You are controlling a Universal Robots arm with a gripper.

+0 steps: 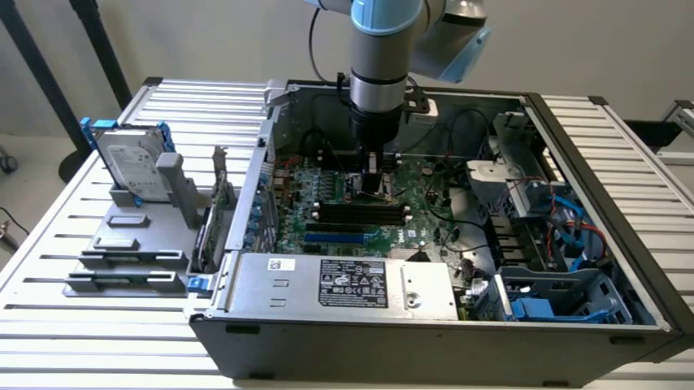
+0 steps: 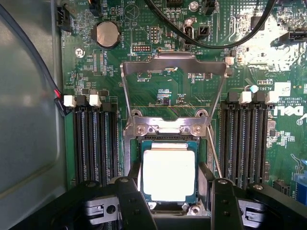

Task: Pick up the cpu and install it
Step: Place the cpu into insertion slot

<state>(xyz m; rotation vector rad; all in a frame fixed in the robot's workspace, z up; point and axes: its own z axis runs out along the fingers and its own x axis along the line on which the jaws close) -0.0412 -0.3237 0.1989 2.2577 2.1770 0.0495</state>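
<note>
Cpu (image 2: 169, 175) in socket (image 2: 163, 129), centred beneath end effector (image 1: 376, 192).

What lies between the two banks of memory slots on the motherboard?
The cpu in its socket, the metal load plate swung open beside it, seen in the wrist view.

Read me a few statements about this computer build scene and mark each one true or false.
1. The metal retention frame is closed over the cpu. False: the retention frame is swung open and the cpu's top is bare.
2. The hard drive stands outside the case. True.
3. The gripper hangs over the hard drive. False: it is inside the case, over the motherboard.
4. A coin battery sits on the motherboard. True.
</note>
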